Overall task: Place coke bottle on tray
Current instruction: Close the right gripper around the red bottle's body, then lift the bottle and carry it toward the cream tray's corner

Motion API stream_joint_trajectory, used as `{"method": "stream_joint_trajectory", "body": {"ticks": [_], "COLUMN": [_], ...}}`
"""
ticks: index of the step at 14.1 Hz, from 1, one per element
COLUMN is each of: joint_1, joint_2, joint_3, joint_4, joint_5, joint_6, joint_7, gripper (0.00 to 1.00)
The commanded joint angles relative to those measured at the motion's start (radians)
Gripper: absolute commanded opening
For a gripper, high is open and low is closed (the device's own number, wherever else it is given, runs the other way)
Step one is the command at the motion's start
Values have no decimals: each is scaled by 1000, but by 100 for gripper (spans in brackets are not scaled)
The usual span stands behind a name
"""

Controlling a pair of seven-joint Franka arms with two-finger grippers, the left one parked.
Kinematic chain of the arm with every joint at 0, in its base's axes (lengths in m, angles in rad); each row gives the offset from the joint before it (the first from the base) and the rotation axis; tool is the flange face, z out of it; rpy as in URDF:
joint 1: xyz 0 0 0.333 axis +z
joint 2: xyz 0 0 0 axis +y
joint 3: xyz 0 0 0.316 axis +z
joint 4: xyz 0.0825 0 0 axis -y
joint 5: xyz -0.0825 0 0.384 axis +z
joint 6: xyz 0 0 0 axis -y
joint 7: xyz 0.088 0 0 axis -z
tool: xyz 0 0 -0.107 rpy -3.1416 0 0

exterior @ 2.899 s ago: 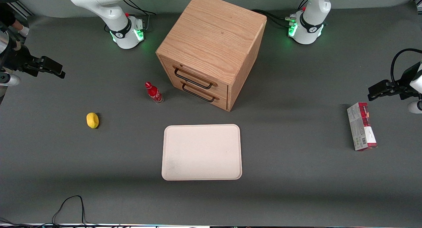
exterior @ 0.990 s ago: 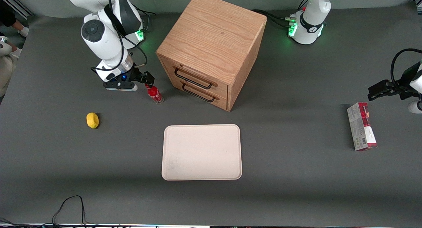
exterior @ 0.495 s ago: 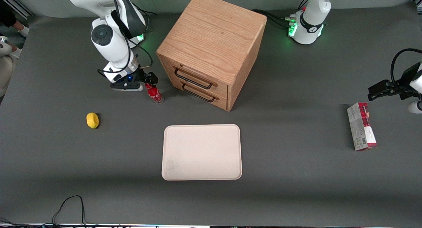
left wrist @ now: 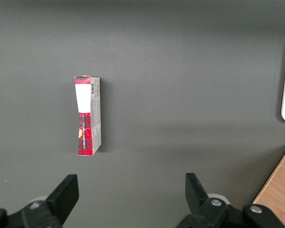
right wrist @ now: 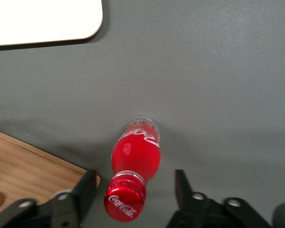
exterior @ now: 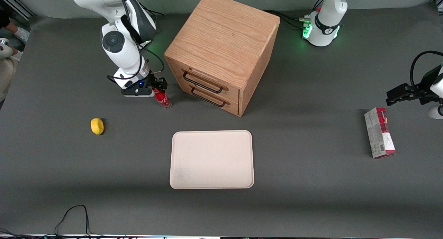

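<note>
The coke bottle (exterior: 162, 98) is small and red with a red cap. It stands upright on the grey table beside the wooden cabinet, farther from the front camera than the tray. The cream tray (exterior: 211, 159) lies flat and empty on the table. My right gripper (exterior: 156, 86) hangs over the bottle's cap. In the right wrist view the gripper (right wrist: 135, 190) is open, with one finger on each side of the bottle (right wrist: 135, 161) and a gap to each. A corner of the tray (right wrist: 42, 19) shows there too.
The wooden drawer cabinet (exterior: 221, 52) stands close beside the bottle; its corner (right wrist: 33, 166) shows near one finger. A yellow lemon (exterior: 97, 126) lies toward the working arm's end. A red-and-grey carton (exterior: 379, 132) lies toward the parked arm's end.
My right arm has swung in from the table's end and come down over the bottle, edging closer to the cabinet in the last second. The bottle and tray have not moved.
</note>
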Motion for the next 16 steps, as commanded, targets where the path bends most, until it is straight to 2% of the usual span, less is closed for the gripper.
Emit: {"method": "stream_joint_trajectory", "body": {"ticks": [1,7,8,13,16], "joint_1": [9,1,-4,-71,-74], "joint_2": [4,-4,-9,51,186], "joint_3": [-1,-3,-6,-12,-34], "joint_4": [1,38,68,444,773], "joint_5": [-13,-10,-7,-19,-104], "joint_6": [6,0,-44,-424,-668], "joint_7": [14,30,30,27,30], "gripper": [0,0,0,0,0]}}
